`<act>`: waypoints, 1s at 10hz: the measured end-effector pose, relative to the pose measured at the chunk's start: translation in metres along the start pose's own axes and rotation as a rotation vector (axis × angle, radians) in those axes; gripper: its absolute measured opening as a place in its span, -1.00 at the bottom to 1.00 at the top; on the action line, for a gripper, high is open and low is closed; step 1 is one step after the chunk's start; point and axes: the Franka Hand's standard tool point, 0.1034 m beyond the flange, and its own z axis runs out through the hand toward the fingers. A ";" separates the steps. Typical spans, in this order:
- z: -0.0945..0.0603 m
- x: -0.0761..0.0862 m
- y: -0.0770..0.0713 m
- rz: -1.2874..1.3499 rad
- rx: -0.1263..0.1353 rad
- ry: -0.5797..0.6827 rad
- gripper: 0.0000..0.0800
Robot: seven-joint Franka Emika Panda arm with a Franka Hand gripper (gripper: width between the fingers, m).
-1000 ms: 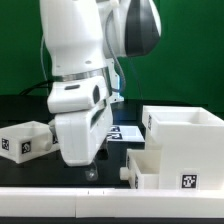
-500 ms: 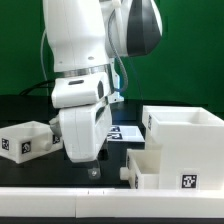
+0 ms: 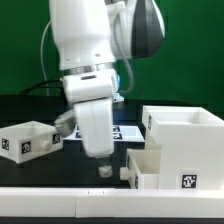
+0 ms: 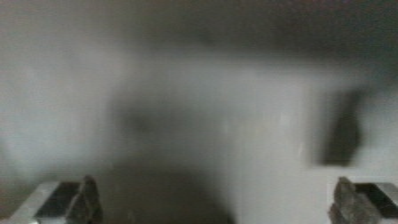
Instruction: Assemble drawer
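The large white boxy casing stands at the exterior view's right, open on top, with a tag on its front. A small white tray sits against its near left side, a small knob on its front. A second small tray with a tag lies at the exterior view's left. My gripper hangs low over the dark table between the two trays, touching neither. In the wrist view its fingertips stand far apart with nothing between them; the rest of that view is a grey blur.
The marker board lies flat on the table behind the arm. A white rail runs along the near edge of the table. A green wall closes the back.
The arm has turned a little, keeping the gripper between the two trays. The parts have not moved.
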 end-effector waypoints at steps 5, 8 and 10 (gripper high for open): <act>0.008 0.042 -0.013 0.152 -0.017 0.011 0.62; 0.006 0.024 -0.013 0.163 -0.011 0.001 0.62; 0.000 0.005 -0.010 0.185 -0.015 -0.006 0.62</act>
